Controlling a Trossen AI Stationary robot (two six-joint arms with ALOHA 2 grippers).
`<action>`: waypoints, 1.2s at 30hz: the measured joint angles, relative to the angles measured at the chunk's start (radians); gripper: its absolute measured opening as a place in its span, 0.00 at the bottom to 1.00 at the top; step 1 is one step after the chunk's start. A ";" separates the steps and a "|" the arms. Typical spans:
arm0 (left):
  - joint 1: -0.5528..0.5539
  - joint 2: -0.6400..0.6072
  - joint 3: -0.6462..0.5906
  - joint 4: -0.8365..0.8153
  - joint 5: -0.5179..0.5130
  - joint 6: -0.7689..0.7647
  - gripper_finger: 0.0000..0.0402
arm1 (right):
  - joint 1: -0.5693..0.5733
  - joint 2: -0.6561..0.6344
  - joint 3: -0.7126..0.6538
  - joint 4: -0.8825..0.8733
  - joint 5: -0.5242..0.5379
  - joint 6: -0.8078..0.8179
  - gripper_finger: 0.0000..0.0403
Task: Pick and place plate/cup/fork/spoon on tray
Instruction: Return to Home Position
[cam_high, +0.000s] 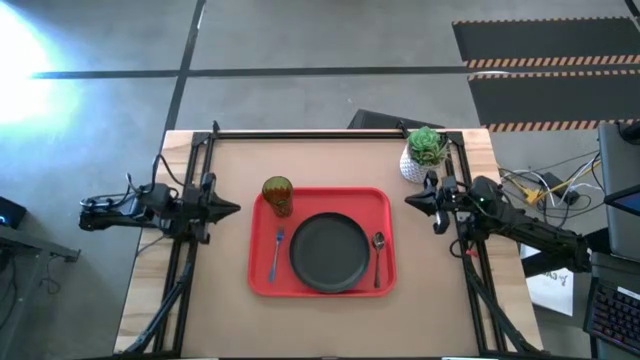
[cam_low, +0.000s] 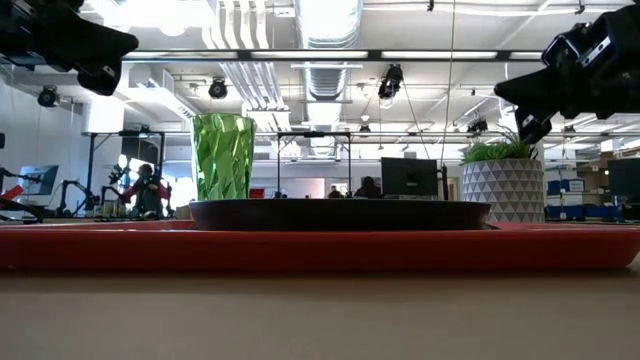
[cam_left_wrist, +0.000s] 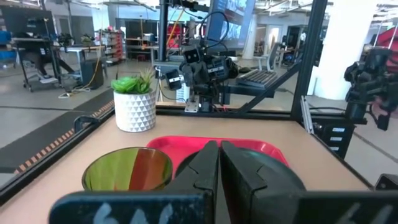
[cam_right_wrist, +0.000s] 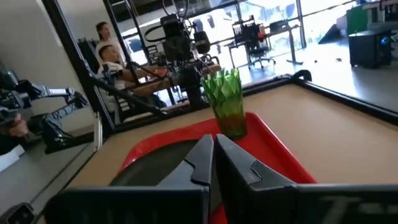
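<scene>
The red tray lies in the middle of the table. On it rests the black plate at the centre, with the green cup standing upright at the tray's far left corner. The blue-handled fork lies left of the plate and the dark spoon right of it. My left gripper is shut and hangs above the table left of the tray. My right gripper is shut and hangs right of the tray, pointing toward it. Neither holds anything.
A white pot with a green plant stands at the table's far right corner, just beyond my right gripper. Black frame bars run along the far edge and down both sides. Bare tabletop lies in front of the tray.
</scene>
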 joint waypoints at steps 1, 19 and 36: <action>0.000 0.000 0.000 0.000 0.000 0.005 0.00 | 0.000 0.000 0.000 -0.002 0.000 -0.004 0.02; 0.000 0.000 0.000 -0.002 0.000 0.002 0.00 | 0.000 0.006 -0.001 -0.071 0.000 0.113 0.02; 0.000 0.000 0.000 -0.002 0.000 0.002 0.00 | 0.000 0.006 -0.001 -0.073 0.000 0.113 0.02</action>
